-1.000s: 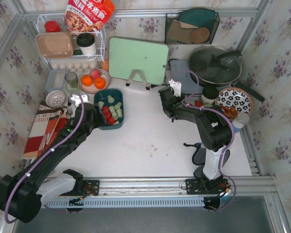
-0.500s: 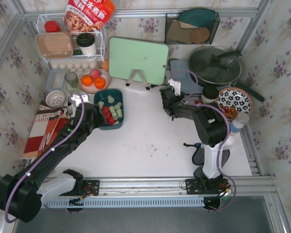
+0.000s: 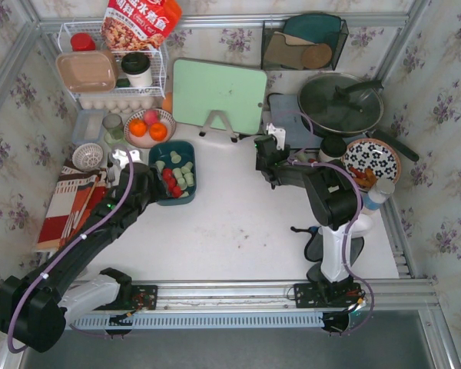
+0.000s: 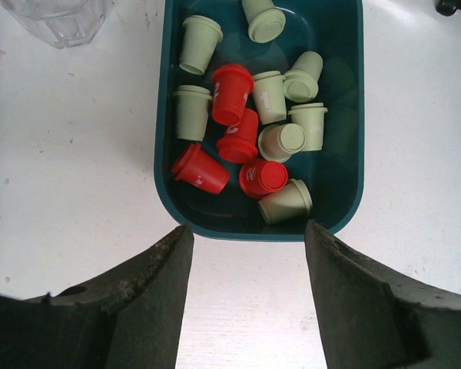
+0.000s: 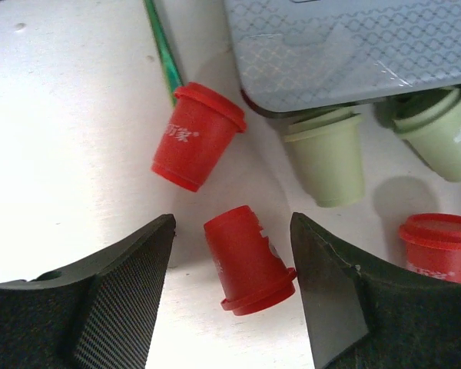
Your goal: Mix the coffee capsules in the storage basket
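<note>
A white desk [image 3: 230,223] between floral-papered walls carries the teal storage basket [image 4: 342,69], which holds a jumble of red and pale green coffee capsules [image 4: 238,138]. The left end effector [image 4: 247,231] hovers at the basket's near end, jaws apart and empty. Well to the right of the basket, more capsules lie loose on the desk beside a grey patterned board [image 5: 346,46]. There the right end effector [image 5: 232,223] stands open around one red capsule [image 5: 246,261], with a gap on each side. The capsule lies on its side, long axis roughly along the fingers and rim toward the wrist. The right arm looks best placed to close across its width.
</note>
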